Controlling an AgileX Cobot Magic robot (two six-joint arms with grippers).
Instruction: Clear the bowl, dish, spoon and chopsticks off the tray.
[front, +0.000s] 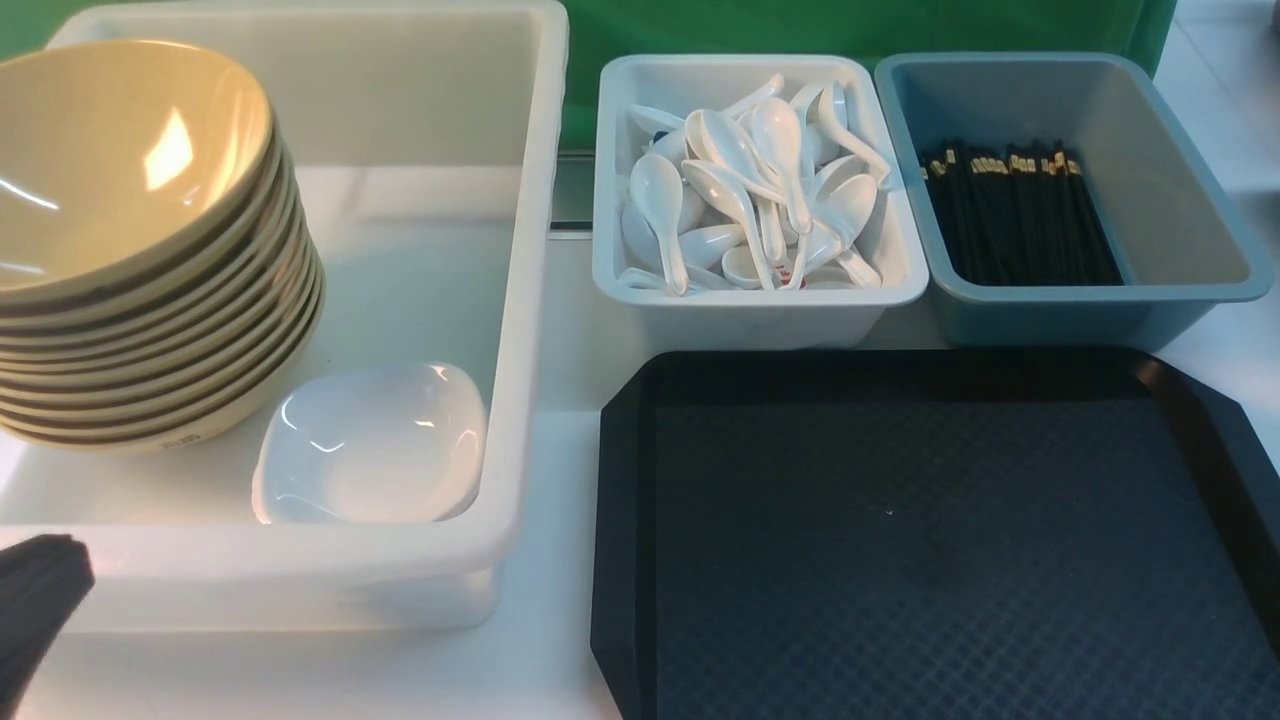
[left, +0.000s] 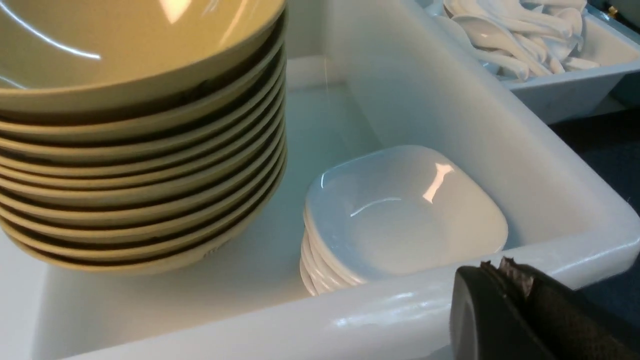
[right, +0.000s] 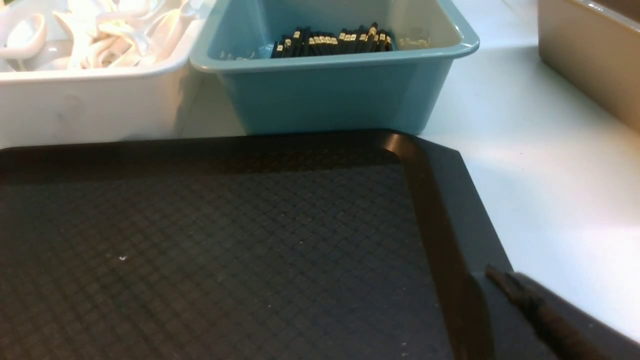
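Observation:
The black tray (front: 900, 500) lies at the right front with nothing on it, also in the right wrist view (right: 200, 240). A yellow-tan bowl (front: 110, 160) tops a stack of several bowls inside the large white tub (front: 520, 300). Beside that stack a white dish (front: 375, 440) tops a stack of dishes (left: 405, 215). Several white spoons (front: 750, 190) fill a small white tub. Black chopsticks (front: 1015, 215) lie in a blue-grey tub. My left gripper (front: 40, 590) is shut and empty just outside the large tub's near rim (left: 500, 265). My right gripper (right: 492, 272) is shut and empty over the tray's right rim.
The small white tub (front: 750, 320) and the blue-grey tub (front: 1180, 180) stand side by side behind the tray. A tan container (right: 590, 55) stands on the white table further right. A green backdrop closes the far side.

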